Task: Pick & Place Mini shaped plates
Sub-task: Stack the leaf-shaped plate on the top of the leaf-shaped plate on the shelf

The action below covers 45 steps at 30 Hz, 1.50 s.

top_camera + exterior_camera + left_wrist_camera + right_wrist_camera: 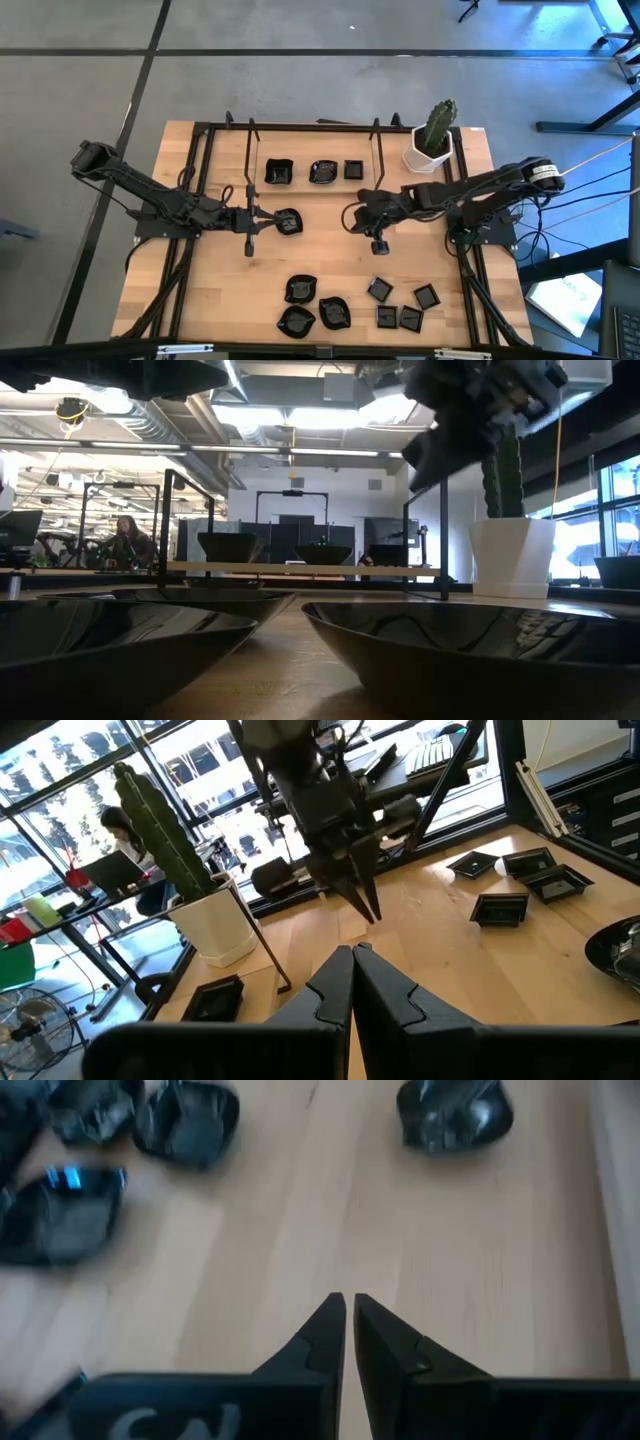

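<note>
Mini black dishes lie in groups on the wooden table. Three sit on the far rack shelf (322, 172). Wavy ones (316, 305) and square ones (402, 305) rest on the near part. One wavy dish (287, 222) lies alone mid-table, just off my left gripper (268, 220), which is shut and holds nothing. My right gripper (350, 216) hovers shut over bare wood to that dish's right. The left wrist view shows my own shut fingers (352, 955) facing the right gripper (366, 908). The right wrist view shows shut fingers (349, 1308) above bare wood, the lone dish (455, 1115) ahead.
A white pot with a green cactus (432, 145) stands at the far right corner, close behind the right arm. A black metal frame (250, 150) with upright posts surrounds the far shelf. Two dishes (480, 650) fill the low view's foreground. Bare wood (330, 255) lies between the grippers and the near groups.
</note>
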Tool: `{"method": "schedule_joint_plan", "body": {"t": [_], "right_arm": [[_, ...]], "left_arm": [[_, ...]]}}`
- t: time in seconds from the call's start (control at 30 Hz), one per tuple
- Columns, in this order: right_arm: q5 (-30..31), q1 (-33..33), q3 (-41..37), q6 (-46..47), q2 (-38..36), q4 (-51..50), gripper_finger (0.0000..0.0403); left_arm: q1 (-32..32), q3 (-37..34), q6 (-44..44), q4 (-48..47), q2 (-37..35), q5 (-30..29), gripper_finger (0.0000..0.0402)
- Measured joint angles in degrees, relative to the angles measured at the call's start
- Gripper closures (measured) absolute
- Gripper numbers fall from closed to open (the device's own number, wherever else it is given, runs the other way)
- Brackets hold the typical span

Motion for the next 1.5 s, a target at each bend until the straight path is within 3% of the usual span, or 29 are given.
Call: {"method": "schedule_joint_plan", "body": {"t": [0.2,0.37,0.43,0.63,0.77,0.9,1.0,1.17,1.33,1.5], "right_arm": [[-0.97,0.07,4.21,1.67,-0.09,-1.58,0.0375],[-18.12,0.17,2.93,-2.93,-0.20,8.58,0.0375],[-21.09,0.63,1.98,-2.57,-0.32,13.72,0.0379],[-20.37,1.45,-2.10,-5.23,-1.08,18.19,0.0398],[-22.10,1.94,-8.71,-6.19,-1.15,30.85,0.0393],[-23.07,2.01,-17.10,-6.22,-4.37,44.31,0.0398],[-21.73,1.51,-23.12,-6.35,-8.93,48.28,0.0398],[-16.15,1.53,-30.35,-6.28,-17.65,50.66,0.0391],[-13.17,1.53,-35.00,-6.12,-25.20,50.24,0.0390],[-12.50,1.62,-36.31,-3.93,-29.19,49.53,0.0390]], "left_arm": [[0.00,0.00,0.00,-0.14,0.00,0.00,0.0398],[0.00,0.00,0.02,-1.21,0.00,-0.02,0.0398],[0.00,0.00,0.02,-2.10,0.00,-0.01,0.0398],[0.00,0.00,0.62,-5.22,0.00,-0.02,0.0398],[0.00,0.00,3.38,-7.85,0.04,0.00,0.0398],[0.30,0.00,-6.57,-9.06,0.91,-1.64,0.0398],[0.85,0.00,-13.19,-14.97,1.24,-2.83,0.0398],[0.08,0.14,-16.57,-20.90,2.18,-0.75,0.0395],[0.17,6.66,-24.98,-34.94,8.39,-2.64,0.0380],[0.17,15.40,-24.08,-48.03,19.92,0.27,0.0355]]}}
